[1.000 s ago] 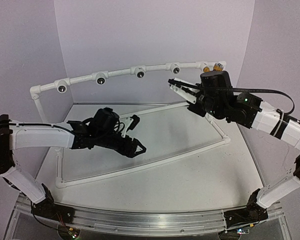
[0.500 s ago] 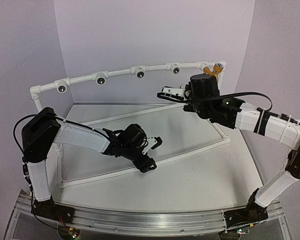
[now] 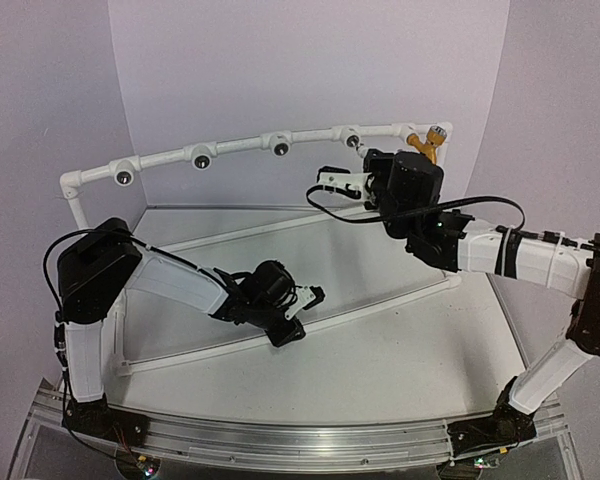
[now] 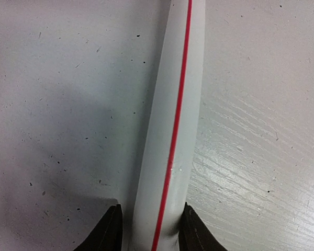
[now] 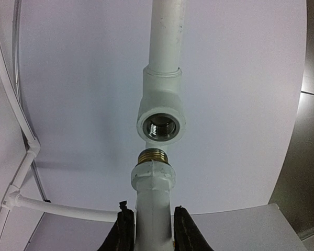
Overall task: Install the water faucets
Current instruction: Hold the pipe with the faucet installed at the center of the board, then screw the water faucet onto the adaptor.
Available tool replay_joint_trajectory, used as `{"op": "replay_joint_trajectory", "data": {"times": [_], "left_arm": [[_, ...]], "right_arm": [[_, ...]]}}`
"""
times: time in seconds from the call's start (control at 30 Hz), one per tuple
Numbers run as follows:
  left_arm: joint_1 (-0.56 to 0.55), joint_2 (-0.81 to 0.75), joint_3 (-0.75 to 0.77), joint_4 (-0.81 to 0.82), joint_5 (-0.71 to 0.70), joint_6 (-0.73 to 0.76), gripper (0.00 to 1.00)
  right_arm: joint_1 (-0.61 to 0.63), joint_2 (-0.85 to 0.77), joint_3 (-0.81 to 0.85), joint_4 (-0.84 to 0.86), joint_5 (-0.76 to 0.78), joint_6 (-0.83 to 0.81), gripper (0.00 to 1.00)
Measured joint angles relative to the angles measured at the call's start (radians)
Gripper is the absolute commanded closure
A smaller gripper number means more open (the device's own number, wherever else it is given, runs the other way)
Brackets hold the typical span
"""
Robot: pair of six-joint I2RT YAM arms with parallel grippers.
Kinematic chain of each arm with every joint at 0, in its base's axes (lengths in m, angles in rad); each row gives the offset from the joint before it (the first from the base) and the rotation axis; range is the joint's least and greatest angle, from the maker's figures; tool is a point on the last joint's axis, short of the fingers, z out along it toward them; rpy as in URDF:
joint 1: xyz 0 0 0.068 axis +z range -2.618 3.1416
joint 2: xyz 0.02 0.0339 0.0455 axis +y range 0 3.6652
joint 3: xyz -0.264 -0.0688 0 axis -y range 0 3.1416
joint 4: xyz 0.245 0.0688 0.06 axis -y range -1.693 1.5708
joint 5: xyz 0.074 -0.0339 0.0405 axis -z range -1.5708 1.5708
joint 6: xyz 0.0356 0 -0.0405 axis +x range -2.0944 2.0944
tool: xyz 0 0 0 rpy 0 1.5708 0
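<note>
With the yellow-orange plastic faucet (image 3: 425, 140) already fitted, the white brass-threaded faucet (image 5: 153, 180) is held clamped in the right claw (image 5: 152, 212) just under an unfilled socket (image 5: 161, 125), and a red-striped pipe (image 4: 172, 104) is gripped by the left claw (image 4: 150, 209).

pipe (image 4: 170, 130) in left pincer (image 4: 149, 232): white, one thin red stripe | table (image 4: 57, 104) beside it: off-white, dark specks | faucet (image 5: 153, 179) in right pincer (image 5: 152, 226): white, brass thread

Lowered and closed left gripper (image 3: 296, 316) onto red-striped white plastic pipe (image 4: 172, 130); swung right gripper (image 5: 150, 225), with white plastic brass-threaded faucet (image 5: 153, 183), up to threaded white pipe socket (image 5: 161, 127).
</note>
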Motion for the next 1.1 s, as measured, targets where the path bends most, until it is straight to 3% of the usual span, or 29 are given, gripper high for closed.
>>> {"op": "replay_joint_trajectory", "data": {"times": [0.47,1.1], "left_arm": [[-0.011,-0.015,-0.099,0.168,0.01,0.035,0.99],[-0.035,-0.014,-0.145,0.269,-0.034,0.041,1.0]], "right_arm": [[-0.007,0.075,0.027,0.072,-0.029,-0.056,1.0],[-0.026,0.074,0.035,0.079,-0.029,-0.055,1.0]]}}
